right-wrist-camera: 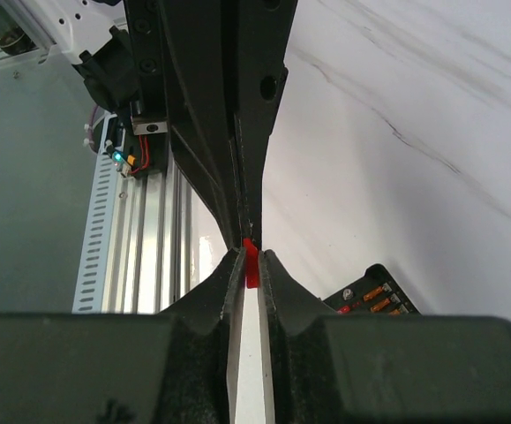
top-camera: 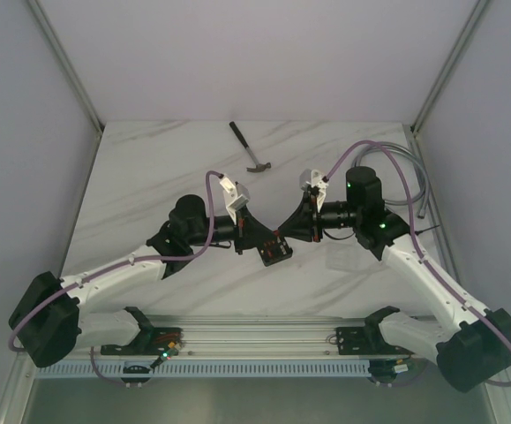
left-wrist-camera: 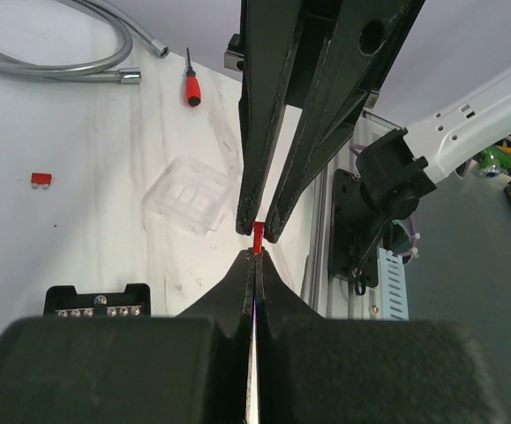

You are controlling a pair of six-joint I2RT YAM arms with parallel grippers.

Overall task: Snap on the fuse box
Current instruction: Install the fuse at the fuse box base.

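The black fuse box (top-camera: 275, 251) lies open on the table under both gripper tips. Its slots with orange and red fuses show in the right wrist view (right-wrist-camera: 374, 296), and one corner shows in the left wrist view (left-wrist-camera: 96, 300). My left gripper (top-camera: 267, 237) and right gripper (top-camera: 284, 235) meet tip to tip above it. A small red fuse (left-wrist-camera: 258, 236) sticks out of the shut left gripper (left-wrist-camera: 257, 254). The right gripper (right-wrist-camera: 251, 258) is closing on the same fuse (right-wrist-camera: 251, 265). The clear cover (left-wrist-camera: 189, 193) lies loose beside the box.
A loose red fuse (left-wrist-camera: 41, 179), a red-handled screwdriver (left-wrist-camera: 191, 86) and a grey hose (left-wrist-camera: 52, 64) lie on the table to the right of the box. A hammer (top-camera: 251, 148) lies at the back. The aluminium rail (top-camera: 255, 340) runs along the near edge.
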